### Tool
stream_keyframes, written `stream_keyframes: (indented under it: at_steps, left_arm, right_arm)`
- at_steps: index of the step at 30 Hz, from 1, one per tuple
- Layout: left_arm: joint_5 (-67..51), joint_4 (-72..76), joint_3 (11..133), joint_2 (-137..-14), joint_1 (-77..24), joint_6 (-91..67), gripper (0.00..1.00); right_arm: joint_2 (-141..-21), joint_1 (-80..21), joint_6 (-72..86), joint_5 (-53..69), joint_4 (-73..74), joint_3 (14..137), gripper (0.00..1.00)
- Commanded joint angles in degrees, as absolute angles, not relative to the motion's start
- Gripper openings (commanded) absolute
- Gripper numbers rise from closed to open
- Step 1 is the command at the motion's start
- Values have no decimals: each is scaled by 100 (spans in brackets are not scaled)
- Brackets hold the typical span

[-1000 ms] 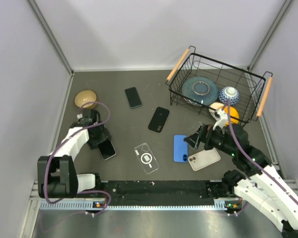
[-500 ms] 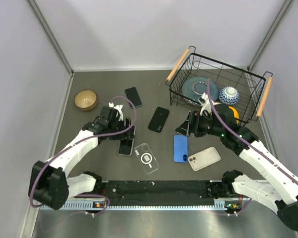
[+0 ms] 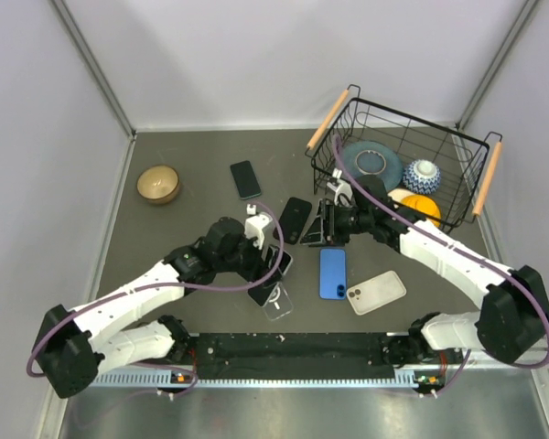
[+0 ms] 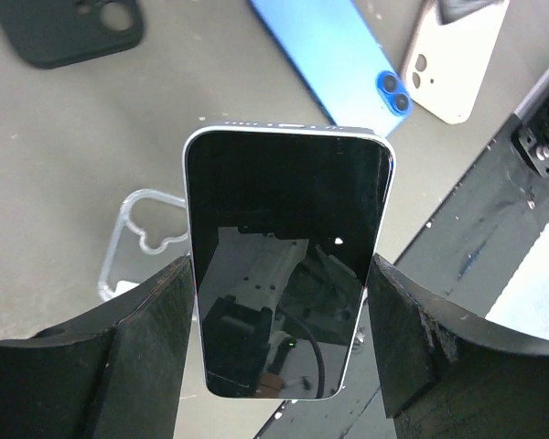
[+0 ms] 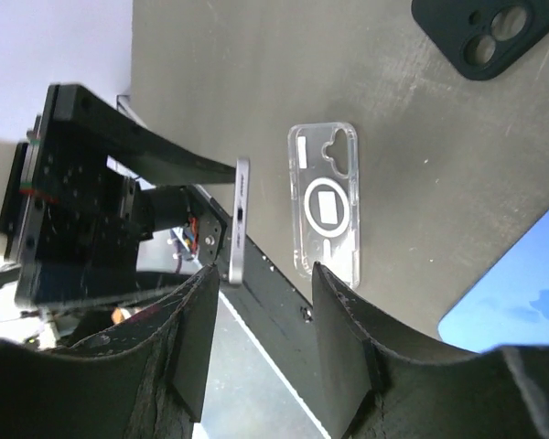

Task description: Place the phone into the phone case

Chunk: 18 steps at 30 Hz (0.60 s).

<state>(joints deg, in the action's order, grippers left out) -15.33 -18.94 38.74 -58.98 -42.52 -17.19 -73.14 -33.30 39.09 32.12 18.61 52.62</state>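
Observation:
A phone [image 4: 288,265] with a dark screen and silver edge is clamped by its long sides in my left gripper [image 4: 284,272]. It hangs tilted just above the clear phone case [image 3: 277,299]. That case [image 5: 325,210] lies flat on the table with its white ring facing up. My right gripper [image 3: 316,227] hovers beside the black case [image 3: 296,218], jaws partly apart with nothing between them [image 5: 263,274]. In the right wrist view the held phone [image 5: 241,219] shows edge-on, left of the clear case.
A blue phone [image 3: 332,273] and a beige phone [image 3: 377,291] lie right of the clear case. Another black phone [image 3: 245,179] and a wooden bowl [image 3: 158,184] sit at the back left. A wire basket [image 3: 457,146] with dishes stands at the back right.
My left arm has carried the phone from the left side rightward to above the clear case. My right arm has swung left from the beige phone toward the black case, and its jaws have narrowed.

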Motion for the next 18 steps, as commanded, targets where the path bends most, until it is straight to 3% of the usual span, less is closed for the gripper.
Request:
stream_keyframes:
  at_steps: [1,12,18]
  left_arm:
    - [-1503,-1073,3929,-5924,-4622,-1468,20]
    - [-1837,-870,4008,-6266,-4781,-1151,22]
    - [-1706,-783,3964,-6197,-4790,-1134,25]
  right_arm:
    - [-7558,-3463,4148,3612,1512,5590,46]
    - [-8050,-3849,4043,3902,1433,5563,49]
    - [-8148,-3894,4017,3762,1433,5528,24]
